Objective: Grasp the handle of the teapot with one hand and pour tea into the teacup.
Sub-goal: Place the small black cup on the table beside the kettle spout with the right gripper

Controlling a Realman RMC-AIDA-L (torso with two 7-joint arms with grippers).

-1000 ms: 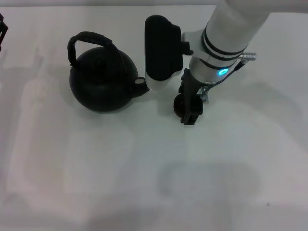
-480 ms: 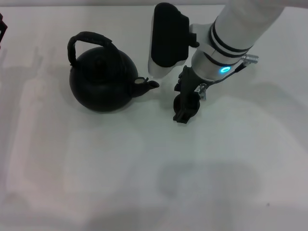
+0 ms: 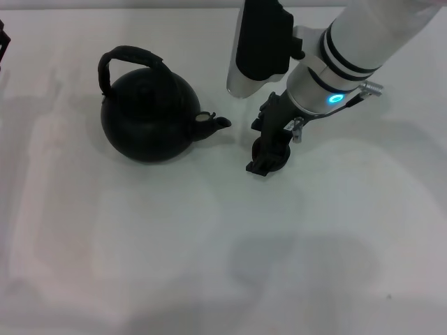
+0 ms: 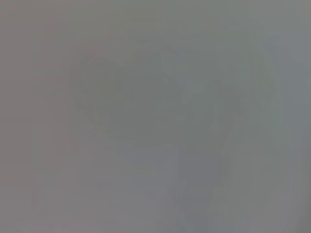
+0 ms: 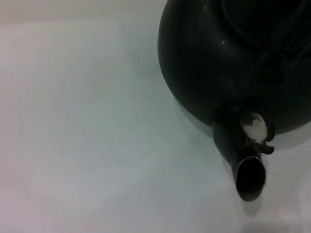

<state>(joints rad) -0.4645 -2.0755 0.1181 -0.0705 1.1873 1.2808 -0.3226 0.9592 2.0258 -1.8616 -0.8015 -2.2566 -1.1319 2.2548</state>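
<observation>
The round matte black teapot [image 3: 147,118] stands at the left of the white table, its arched handle [image 3: 129,57] up and nothing holding it. Its short spout [image 3: 215,123] points right toward my right gripper [image 3: 269,153]. That gripper reaches down onto the table just right of the spout, over the small dark teacup [image 3: 278,149], which is partly hidden by it. The right wrist view shows the teapot [image 5: 233,58] and the open mouth of its spout [image 5: 250,177] close up. My left gripper [image 3: 3,42] is only a dark sliver at the far left edge.
The white table [image 3: 209,244] is bare in front of the teapot and gripper. The thick white and black right forearm [image 3: 335,49] slants in from the upper right, above the table's back. The left wrist view is plain grey.
My right arm has swung to the right and back, turning at the wrist, so the spout now shows fully. The teapot has not moved.
</observation>
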